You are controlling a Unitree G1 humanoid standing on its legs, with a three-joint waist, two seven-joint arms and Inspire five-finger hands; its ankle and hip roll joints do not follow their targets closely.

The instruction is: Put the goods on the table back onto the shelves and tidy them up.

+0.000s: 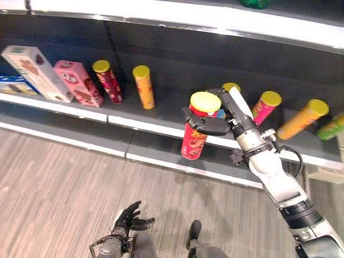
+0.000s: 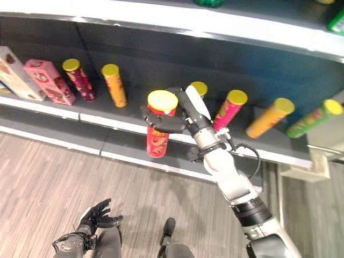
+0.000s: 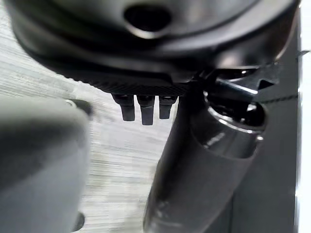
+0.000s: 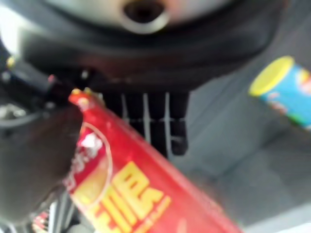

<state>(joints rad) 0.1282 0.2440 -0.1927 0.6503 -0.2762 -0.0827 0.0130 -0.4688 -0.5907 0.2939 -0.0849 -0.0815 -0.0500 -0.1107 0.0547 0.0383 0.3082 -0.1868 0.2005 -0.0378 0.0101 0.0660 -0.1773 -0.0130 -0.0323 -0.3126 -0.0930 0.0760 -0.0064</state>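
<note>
My right hand point(image 1: 215, 122) is shut on a red chip can point(image 1: 196, 133) with a yellow lid, held upright in front of the dark shelf point(image 1: 161, 121); the can's red side point(image 4: 131, 189) fills the right wrist view under the fingers point(image 4: 155, 121). Just behind the hand stands a blue can point(image 4: 286, 92) with a yellow lid. Along the shelf stand a dark red can point(image 1: 108, 80), an orange can point(image 1: 143, 86), a pink can point(image 1: 265, 106), a leaning orange can point(image 1: 302, 118) and a green can point(image 1: 332, 127). My left hand point(image 1: 128, 219) hangs low over the floor, fingers relaxed.
A white box point(image 1: 36, 72) and a pink box point(image 1: 78, 82) lean at the shelf's left end, with a blue box point(image 1: 15, 85) to the left of them. A white upper shelf edge point(image 1: 215, 19) runs overhead. Wooden floor point(image 1: 64, 183) lies below the shelf.
</note>
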